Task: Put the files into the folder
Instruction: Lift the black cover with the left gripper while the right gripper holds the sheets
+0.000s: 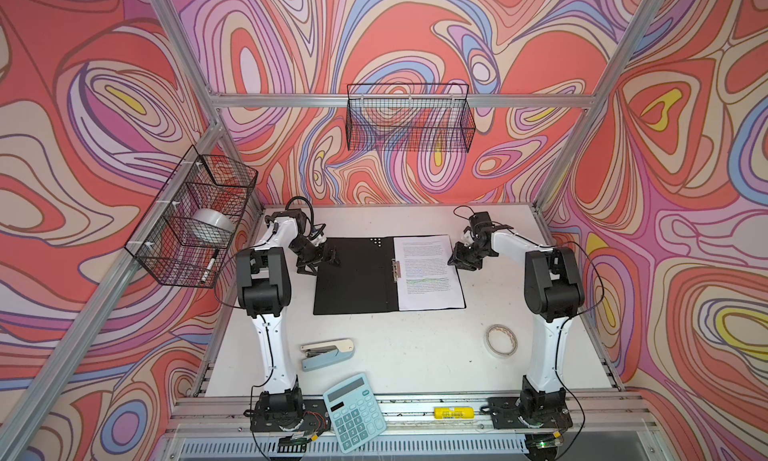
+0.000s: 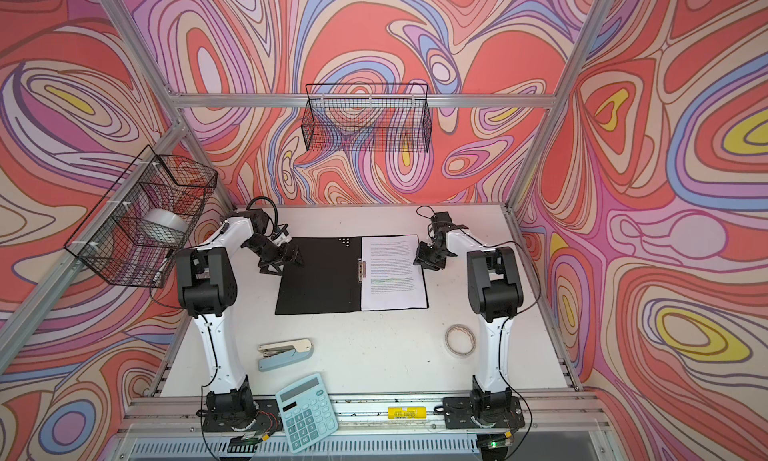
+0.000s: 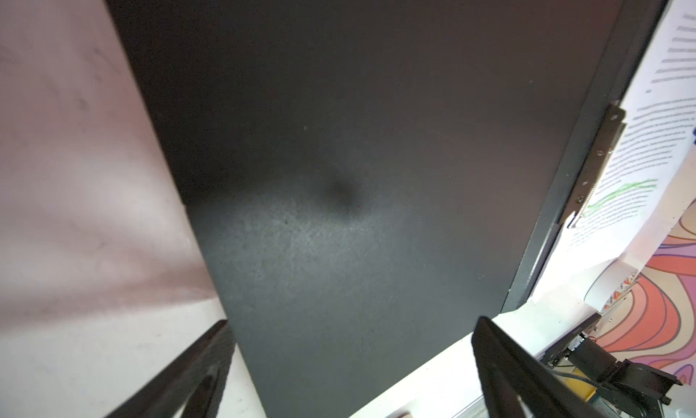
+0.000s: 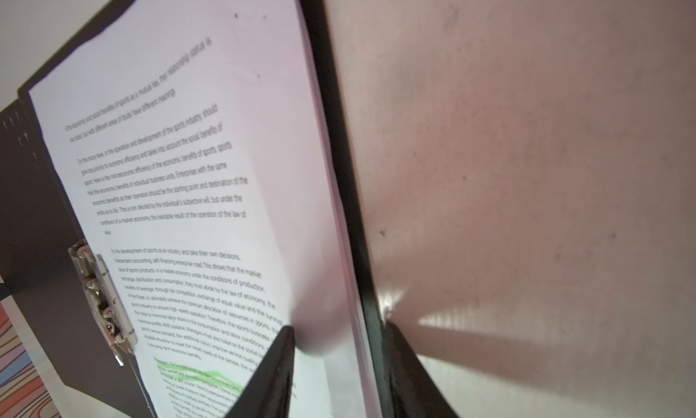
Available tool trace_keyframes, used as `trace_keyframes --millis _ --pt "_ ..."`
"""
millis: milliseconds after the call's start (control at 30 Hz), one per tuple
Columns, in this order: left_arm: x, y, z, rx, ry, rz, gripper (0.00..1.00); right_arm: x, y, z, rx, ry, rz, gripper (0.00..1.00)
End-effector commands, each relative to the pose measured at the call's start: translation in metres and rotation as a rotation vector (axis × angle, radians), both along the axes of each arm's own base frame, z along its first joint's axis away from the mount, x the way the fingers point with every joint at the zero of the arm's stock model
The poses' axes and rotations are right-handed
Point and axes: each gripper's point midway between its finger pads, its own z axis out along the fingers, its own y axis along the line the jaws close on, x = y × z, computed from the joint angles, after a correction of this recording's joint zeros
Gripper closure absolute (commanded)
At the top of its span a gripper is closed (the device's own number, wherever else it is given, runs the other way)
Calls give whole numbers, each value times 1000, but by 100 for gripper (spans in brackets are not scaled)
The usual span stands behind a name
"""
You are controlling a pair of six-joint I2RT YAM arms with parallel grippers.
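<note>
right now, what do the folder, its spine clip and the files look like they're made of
The folder: probably stiff card or plastic board, matte black, with a fine grain showing in the left wrist view. Its spine clip: metal, judging by its silvery shine and bright glints. The files: plain white paper, matte, with thin stacked edges and printed text, some lines marked in green highlighter.
</note>
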Motion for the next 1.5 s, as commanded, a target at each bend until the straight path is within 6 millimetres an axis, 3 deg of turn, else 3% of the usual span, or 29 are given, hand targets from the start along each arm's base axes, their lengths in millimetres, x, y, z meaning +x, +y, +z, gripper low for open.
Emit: trace_keyframes --millis 0,1467 --pt "-7 -39 34 -178 -37 -50 2 -35 15 -44 7 162 45 60" --pt "-2 -54 121 -369 -154 -42 2 -33 17 -42 11 160 55 61"
